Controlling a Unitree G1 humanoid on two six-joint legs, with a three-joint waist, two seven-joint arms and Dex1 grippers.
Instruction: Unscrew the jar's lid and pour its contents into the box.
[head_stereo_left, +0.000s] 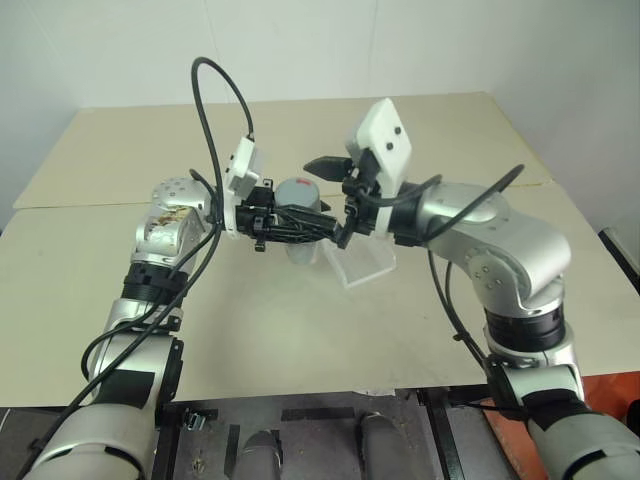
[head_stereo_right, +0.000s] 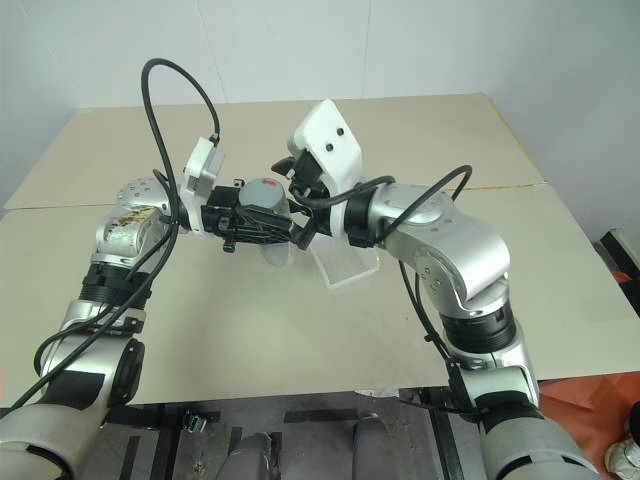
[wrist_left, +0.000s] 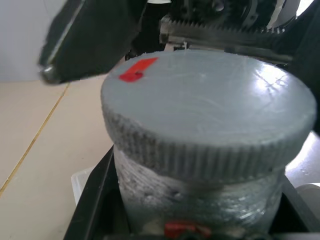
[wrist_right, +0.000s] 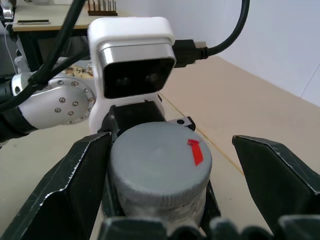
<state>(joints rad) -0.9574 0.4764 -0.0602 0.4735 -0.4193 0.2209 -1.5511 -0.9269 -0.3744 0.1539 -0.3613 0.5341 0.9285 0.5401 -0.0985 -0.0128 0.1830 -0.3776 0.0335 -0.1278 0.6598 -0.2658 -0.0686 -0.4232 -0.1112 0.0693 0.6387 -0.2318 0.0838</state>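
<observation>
- Gripped the jar (head_stereo_left: 300, 245) from one side, left gripper (head_stereo_left: 300, 228) clamped on it, blocking approach there.
- Straddled the lid (wrist_right: 159, 165) with the right gripper (wrist_right: 170, 175), jaws wide, one finger touching, a gap on the other side.
- Crowded the table (head_stereo_left: 300, 330) centre with the box (head_stereo_left: 362, 268); left bare room toward near and far edges.

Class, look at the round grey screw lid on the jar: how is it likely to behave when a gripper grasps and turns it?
The round grey screw lid has a ribbed edge, so the fingers should probably bite rather than slip. It looks stiff, unlikely to flex. Its flat top carries a small red mark, which should make any turning easy to see.
</observation>
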